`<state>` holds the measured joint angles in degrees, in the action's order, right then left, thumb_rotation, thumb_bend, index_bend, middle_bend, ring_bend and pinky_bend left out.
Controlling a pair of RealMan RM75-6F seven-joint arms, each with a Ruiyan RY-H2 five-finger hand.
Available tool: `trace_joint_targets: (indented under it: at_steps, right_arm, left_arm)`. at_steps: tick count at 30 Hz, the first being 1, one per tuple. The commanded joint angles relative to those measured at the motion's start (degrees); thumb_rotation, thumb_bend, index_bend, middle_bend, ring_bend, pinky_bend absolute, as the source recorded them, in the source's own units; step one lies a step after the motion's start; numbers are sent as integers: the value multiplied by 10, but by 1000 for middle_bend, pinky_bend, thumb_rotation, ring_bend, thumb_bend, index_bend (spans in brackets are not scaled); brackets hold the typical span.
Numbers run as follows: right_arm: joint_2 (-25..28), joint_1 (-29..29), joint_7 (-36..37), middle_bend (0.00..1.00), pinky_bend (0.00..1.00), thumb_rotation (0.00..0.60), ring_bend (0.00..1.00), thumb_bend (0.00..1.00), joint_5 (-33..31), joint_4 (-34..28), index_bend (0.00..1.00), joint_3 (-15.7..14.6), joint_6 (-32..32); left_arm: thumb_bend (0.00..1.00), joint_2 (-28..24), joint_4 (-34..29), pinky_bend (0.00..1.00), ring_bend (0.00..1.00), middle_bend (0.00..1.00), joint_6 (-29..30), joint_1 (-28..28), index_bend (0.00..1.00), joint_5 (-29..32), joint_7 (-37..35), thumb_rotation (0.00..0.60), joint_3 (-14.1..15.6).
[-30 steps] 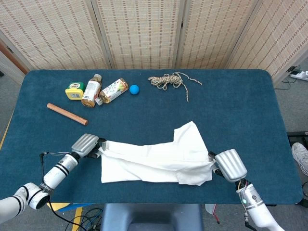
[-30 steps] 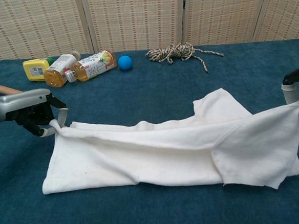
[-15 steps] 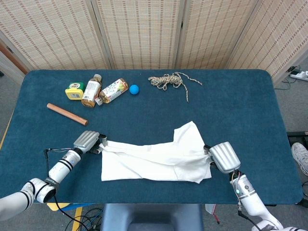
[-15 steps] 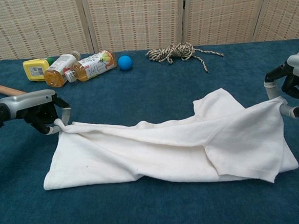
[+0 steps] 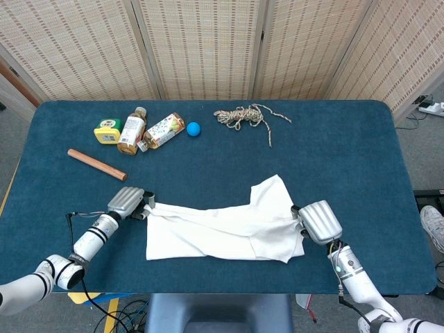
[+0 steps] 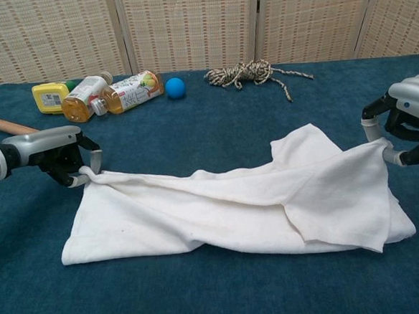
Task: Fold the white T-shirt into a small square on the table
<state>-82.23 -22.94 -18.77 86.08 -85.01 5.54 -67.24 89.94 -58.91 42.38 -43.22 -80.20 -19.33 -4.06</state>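
Note:
The white T-shirt lies stretched crosswise near the table's front edge, partly folded, with one flap sticking out toward the back. My left hand pinches the shirt's left upper corner. My right hand grips the shirt's right edge, which lifts slightly off the table.
At the back left lie a yellow jar, two bottles and a blue ball. A wooden stick lies behind my left hand. A coil of rope sits at the back centre on the blue table.
Both hands have moved away from me and a little inward, carrying the shirt's held ends with them. The right side now sags lower and the shirt is narrower.

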Motion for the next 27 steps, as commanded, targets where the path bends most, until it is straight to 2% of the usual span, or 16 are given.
trace_joint_targets:
  at_steps: [1,6,13,18,27]
  right_arm:
    - [-2,-3,2,932,1000,600,990,541,-4,5,794,2,1]
    - [-9,-10,6,932,1000,600,990,541,-9,16,794,3,5]
    - [-25,-28,17,932,1000,600,990,542,-12,45,794,7,19]
    - [-37,-39,24,932,1000,600,990,542,-18,67,794,8,31]
    - [-51,-48,29,932,1000,600,990,542,-37,97,794,5,50]
  left_arm:
    - [489,-2,-4,1000,944,1000,1,1,441,4,7,600,-1]
    - [453,-13,-22,1000,940,1000,1,6,254,15,27,600,0]
    - [431,-39,-64,1000,932,990,12,20,61,33,53,600,-3]
    - [408,-65,-102,1000,926,977,27,33,2,45,69,600,-6]
    - [408,-92,-139,1000,925,976,57,52,0,46,77,600,-6]
